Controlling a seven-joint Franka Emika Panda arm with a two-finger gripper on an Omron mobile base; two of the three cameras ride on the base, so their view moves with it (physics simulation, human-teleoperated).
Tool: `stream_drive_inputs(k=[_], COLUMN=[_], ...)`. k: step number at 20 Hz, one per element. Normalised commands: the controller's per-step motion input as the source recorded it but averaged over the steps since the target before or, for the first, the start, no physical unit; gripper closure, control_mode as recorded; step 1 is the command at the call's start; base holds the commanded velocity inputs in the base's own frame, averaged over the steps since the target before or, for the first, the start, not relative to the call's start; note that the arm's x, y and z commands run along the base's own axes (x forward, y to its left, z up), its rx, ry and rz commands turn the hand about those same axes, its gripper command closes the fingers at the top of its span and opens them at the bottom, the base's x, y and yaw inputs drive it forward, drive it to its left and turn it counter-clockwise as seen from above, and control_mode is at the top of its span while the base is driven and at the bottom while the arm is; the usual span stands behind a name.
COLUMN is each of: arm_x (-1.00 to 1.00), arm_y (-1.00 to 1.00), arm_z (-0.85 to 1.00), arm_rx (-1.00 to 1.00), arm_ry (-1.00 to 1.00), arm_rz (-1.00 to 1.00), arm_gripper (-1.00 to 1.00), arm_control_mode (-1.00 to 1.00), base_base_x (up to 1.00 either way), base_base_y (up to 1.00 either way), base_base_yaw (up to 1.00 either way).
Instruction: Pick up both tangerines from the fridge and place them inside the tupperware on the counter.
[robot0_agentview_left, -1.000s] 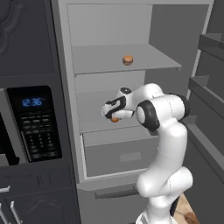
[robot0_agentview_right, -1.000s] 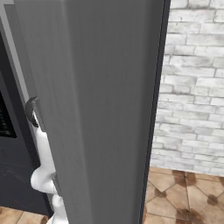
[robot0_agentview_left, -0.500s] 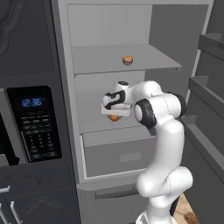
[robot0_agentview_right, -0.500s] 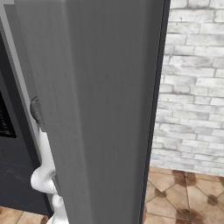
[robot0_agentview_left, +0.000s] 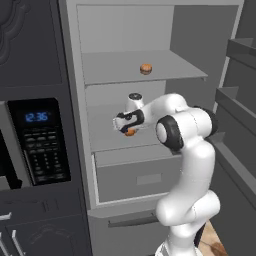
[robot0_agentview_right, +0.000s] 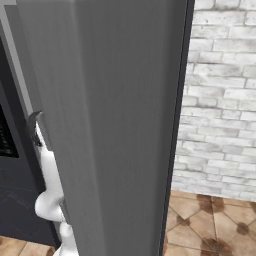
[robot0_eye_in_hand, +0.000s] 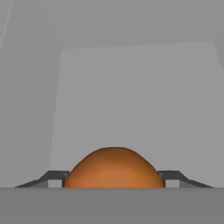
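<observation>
The gripper clamps one tangerine. Hazard: fast withdrawal past the fridge wall may dislodge it.

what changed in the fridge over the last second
The pincer closed on the bright tangerine on the middle shelf; a second ago its fingers stood open around it. The hand rolled a little and lifted slightly. The duller tangerine on the upper shelf, the fridge and the microwave stayed put.
</observation>
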Motion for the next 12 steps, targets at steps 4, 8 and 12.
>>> stream_drive_inputs(k=[4,8,12], arm_x=[-0.6,-0.76,-0.69], arm_y=[0.02,0.0,-0.05], arm_z=[-0.24,-0.04,0.26], arm_rx=[-0.05,0.0,0.01], arm_ry=[-0.41,-0.27,-0.13], arm_rz=[0.0,-0.03,-0.28], arm_gripper=[1.0,1.0,1.0], arm_control_mode=[-1.0,-1.0,-1.0], base_base_x=[0.0,0.0,0.0], base_base_y=[0.0,0.0,0.0], base_base_yaw=[0.0,0.0,0.0])
